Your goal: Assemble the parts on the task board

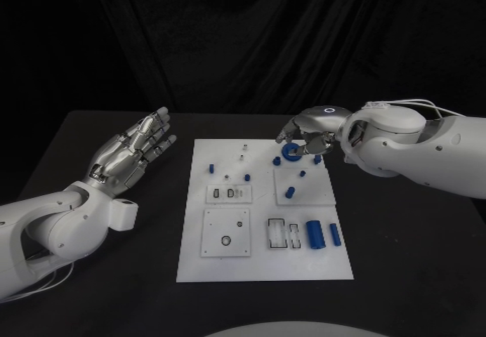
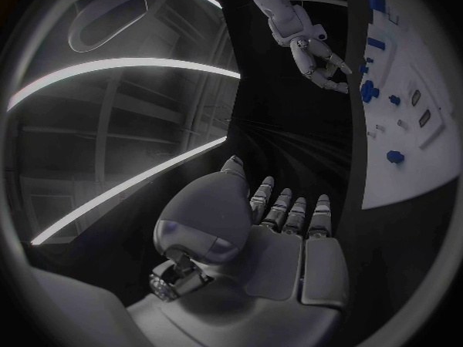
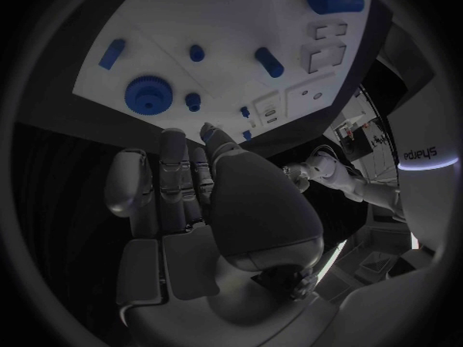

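The white task board (image 1: 265, 270) lies mid-table with blue parts on it. A blue gear (image 1: 291, 152) sits near its far right corner. My right hand (image 1: 307, 135) hovers just over and behind the gear. In the right wrist view the gear (image 3: 147, 94) lies free on the board (image 3: 231, 19), just beyond the fingertips of the right hand (image 3: 193, 200), which holds nothing. My left hand (image 1: 132, 151) is raised left of the board, fingers apart and empty; the left wrist view shows this left hand (image 2: 280, 231) stretched flat.
Two blue cylinders (image 1: 315, 233) lie at the board's near right. Small blue pegs (image 1: 212, 168) and a short blue bar (image 1: 290, 192) stand further back. Grey slotted plates (image 1: 228, 194) and a square plate (image 1: 226, 232) sit on the left half. Black table surrounds the board.
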### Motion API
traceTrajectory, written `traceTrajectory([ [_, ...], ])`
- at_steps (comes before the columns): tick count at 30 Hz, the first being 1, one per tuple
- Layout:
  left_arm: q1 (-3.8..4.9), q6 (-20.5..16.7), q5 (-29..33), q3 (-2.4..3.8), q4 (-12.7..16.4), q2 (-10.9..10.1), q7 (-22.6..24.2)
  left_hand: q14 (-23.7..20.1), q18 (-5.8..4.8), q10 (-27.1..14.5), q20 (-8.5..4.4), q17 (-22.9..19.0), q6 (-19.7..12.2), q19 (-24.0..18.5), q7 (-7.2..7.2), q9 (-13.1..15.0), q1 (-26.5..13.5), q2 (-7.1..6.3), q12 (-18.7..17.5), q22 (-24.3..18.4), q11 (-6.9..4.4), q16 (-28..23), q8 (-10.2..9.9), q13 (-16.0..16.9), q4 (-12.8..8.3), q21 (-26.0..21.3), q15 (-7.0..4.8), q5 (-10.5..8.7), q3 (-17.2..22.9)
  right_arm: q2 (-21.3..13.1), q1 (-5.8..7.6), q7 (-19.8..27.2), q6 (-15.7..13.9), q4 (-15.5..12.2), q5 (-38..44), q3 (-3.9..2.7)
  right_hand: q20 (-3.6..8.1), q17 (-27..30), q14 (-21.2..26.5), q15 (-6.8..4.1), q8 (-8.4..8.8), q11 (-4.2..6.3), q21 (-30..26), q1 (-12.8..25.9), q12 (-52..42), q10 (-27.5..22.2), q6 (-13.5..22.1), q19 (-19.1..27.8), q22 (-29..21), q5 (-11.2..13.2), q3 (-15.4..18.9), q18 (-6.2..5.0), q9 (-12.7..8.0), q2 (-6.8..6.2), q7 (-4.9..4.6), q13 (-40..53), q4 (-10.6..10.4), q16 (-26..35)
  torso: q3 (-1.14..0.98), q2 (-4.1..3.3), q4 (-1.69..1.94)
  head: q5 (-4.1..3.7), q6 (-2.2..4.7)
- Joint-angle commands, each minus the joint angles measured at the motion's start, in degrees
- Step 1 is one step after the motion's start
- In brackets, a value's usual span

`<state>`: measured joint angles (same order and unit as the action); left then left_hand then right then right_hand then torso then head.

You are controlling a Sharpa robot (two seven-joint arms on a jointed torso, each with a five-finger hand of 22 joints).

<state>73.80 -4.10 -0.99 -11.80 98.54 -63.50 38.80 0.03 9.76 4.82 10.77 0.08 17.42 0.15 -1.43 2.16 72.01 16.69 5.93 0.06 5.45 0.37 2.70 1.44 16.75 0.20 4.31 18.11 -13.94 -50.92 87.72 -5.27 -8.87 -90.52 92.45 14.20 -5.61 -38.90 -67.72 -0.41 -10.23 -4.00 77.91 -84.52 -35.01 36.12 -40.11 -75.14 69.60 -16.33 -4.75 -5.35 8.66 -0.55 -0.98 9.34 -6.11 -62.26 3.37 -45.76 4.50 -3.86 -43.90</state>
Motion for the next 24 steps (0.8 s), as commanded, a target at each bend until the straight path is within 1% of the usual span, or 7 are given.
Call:
traceTrajectory([
  [1,0.25,0.8,-1.0,0.05,0.4,-0.4,8.2,0.0,0.47,-0.1,0.43,-0.1,0.0,-0.1,0.41,-0.1,0.8,-0.01,0.2,0.0,0.37,-0.4,-0.4,0.0,0.0,-0.2,0.55,0.4,0.4,0.6,-0.11,-3.8,-3.1,0.3,8.2,-0.04,-0.06,-2.7,-1.5,-0.08,0.49,0.01,1.0,0.1,0.5,-0.4,-0.1,-0.5,1.5,-0.3,-0.8,1.05,0.3,-0.53,0.33,0.1,0.0,-2.1,0.33,-1.59,0.39,-0.42,0.99],
  [2,0.26,0.9,-1.0,0.06,0.5,-0.4,8.2,0.0,0.47,-0.1,0.49,-0.1,-0.1,-0.1,0.44,-0.1,1.0,0.0,0.2,0.0,0.42,-0.4,-0.4,0.0,0.0,-0.2,0.6,0.63,0.5,0.9,-0.21,-3.8,-3.3,0.5,8.4,-0.04,-0.09,-3.5,-1.9,-0.1,0.57,-0.01,1.5,0.1,0.5,-0.3,-0.2,-0.9,2.3,-0.7,-1.0,1.17,0.3,-0.62,0.35,0.2,0.0,-2.7,0.39,-1.94,0.38,-0.5,1.35],
  [5,0.28,0.9,-1.0,0.06,0.4,-0.5,8.1,0.0,0.48,-0.1,0.57,-0.1,-0.1,-0.1,0.48,-0.1,1.1,0.01,0.3,0.0,0.53,-0.4,-0.4,0.0,0.0,-0.1,0.68,1.04,0.6,1.5,-0.5,-3.8,-3.7,1.0,8.8,-0.04,-0.13,-4.3,-2.3,-0.1,0.63,-0.04,2.0,0.3,0.7,0.0,-0.4,-1.2,3.0,-1.6,-1.5,1.25,0.5,-0.89,0.24,0.3,-0.1,-3.5,0.44,-2.17,0.36,-0.48,1.59],
  [9,0.3,1.1,-1.1,0.06,0.5,-0.6,8.0,0.0,0.49,-0.1,0.76,-0.1,-0.1,-0.1,0.62,-0.1,1.8,-0.01,0.3,0.0,0.7,-0.4,-0.4,0.0,0.0,-0.1,0.84,2.2,0.9,2.4,-0.99,-3.7,-3.8,1.8,9.1,-0.04,-0.17,-5.0,-2.6,-0.1,0.56,-0.09,2.6,0.6,0.3,1.1,-1.0,-1.5,4.0,-2.1,-2.0,1.38,0.9,-1.22,0.07,0.7,-0.5,-4.1,0.69,-3.0,0.42,-0.66,2.49],
  [15,0.3,1.7,-1.1,0.05,0.6,-0.6,7.8,0.0,0.52,0.0,1.14,-0.1,0.0,0.0,0.66,0.0,3.0,-0.08,0.6,0.1,0.98,-0.4,-0.4,0.0,-0.1,0.0,1.27,3.59,1.4,2.8,-1.67,-4.2,-2.9,1.9,9.2,-0.04,-0.19,-7.3,-3.8,-0.15,0.79,-0.2,2.9,1.4,0.1,0.9,-1.0,-1.5,4.6,-1.9,-2.3,1.4,1.3,-2.23,0.41,1.4,-0.9,-5.8,0.71,-3.22,0.52,-0.57,2.42],
  [21,0.3,1.8,-1.1,0.05,0.7,-0.7,7.8,0.0,0.55,0.0,1.51,-0.1,-0.1,0.2,0.65,0.0,3.5,-0.09,0.6,0.2,1.1,-0.4,-0.4,0.0,-0.1,0.1,1.52,4.02,1.6,2.4,-2.04,-4.0,-2.0,1.4,9.3,-0.04,-0.22,-7.1,-3.5,-0.15,0.67,-0.19,2.8,1.5,-0.2,0.1,-1.3,-1.2,4.8,-3.2,-2.7,1.35,1.9,-2.86,0.89,2.1,-0.8,-5.8,0.53,-3.29,0.53,-0.5,2.24],
  [24,0.31,1.9,-1.1,0.05,0.7,-0.8,7.7,0.0,0.56,0.1,1.61,-0.1,0.0,0.1,0.66,0.0,3.6,-0.09,0.7,0.1,1.14,-0.3,-0.4,0.1,-0.1,0.0,1.57,4.17,1.6,2.3,-2.17,-3.6,-1.6,1.4,9.3,-0.04,-0.21,-6.7,-3.1,-0.2,0.67,-0.1,2.8,1.5,-0.4,-0.9,-1.4,-1.0,5.0,-5.4,-3.5,1.32,2.6,-3.18,1.19,2.9,-0.8,-5.7,0.73,-3.04,0.58,-0.43,1.88],
])
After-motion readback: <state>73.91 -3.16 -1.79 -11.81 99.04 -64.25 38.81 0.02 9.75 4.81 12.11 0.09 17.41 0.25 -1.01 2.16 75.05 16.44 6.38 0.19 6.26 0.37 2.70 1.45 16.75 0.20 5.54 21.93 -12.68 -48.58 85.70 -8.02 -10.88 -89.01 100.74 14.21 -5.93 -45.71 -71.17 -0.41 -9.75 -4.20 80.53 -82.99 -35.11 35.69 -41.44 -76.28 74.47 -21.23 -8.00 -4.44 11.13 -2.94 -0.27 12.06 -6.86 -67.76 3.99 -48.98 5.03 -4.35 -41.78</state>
